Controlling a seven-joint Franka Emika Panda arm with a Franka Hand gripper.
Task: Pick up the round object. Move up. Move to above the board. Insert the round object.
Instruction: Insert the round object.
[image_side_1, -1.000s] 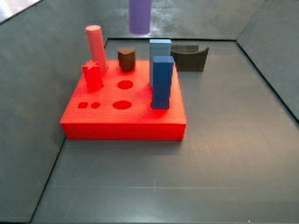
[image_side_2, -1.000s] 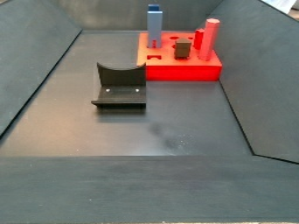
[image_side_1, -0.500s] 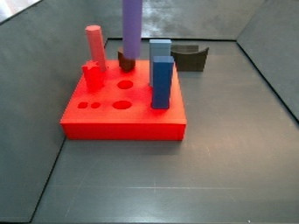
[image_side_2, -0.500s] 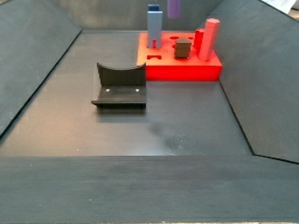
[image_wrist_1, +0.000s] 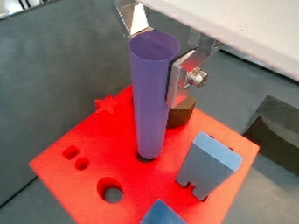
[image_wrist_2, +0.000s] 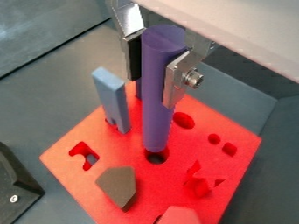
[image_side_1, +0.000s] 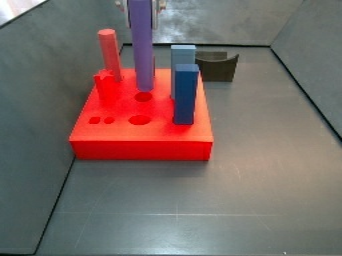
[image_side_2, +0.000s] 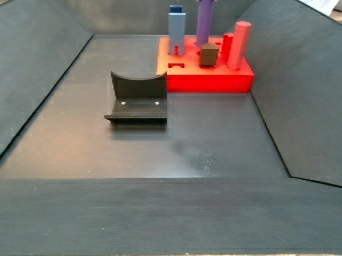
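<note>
The round object, a tall purple cylinder (image_wrist_1: 149, 96), stands upright in my gripper (image_wrist_1: 158, 54), which is shut on its upper part in both wrist views (image_wrist_2: 155, 66). Silver fingers (image_wrist_2: 177, 80) press it from two sides. Its lower end hangs just above a round hole of the red board (image_wrist_1: 82, 175), as the wrist view (image_wrist_2: 155, 156) also shows. In both side views the purple cylinder (image_side_1: 139, 45) (image_side_2: 207, 20) rises from just above the board (image_side_1: 140, 138) (image_side_2: 207, 82) to the frame's top edge. The gripper's fingers show at the top edge of the first side view.
On the board stand a blue square block (image_side_1: 185, 85), a pinkish-red cylinder (image_side_1: 108, 55), a red star piece (image_wrist_1: 107, 103) and a dark olive block (image_wrist_2: 117, 185). The dark fixture (image_side_2: 136, 97) stands on the floor beside the board. Grey walls surround the floor.
The purple cylinder has come down from the top of the side views to just above the board and shifted sideways over a round hole. The other pieces have not moved.
</note>
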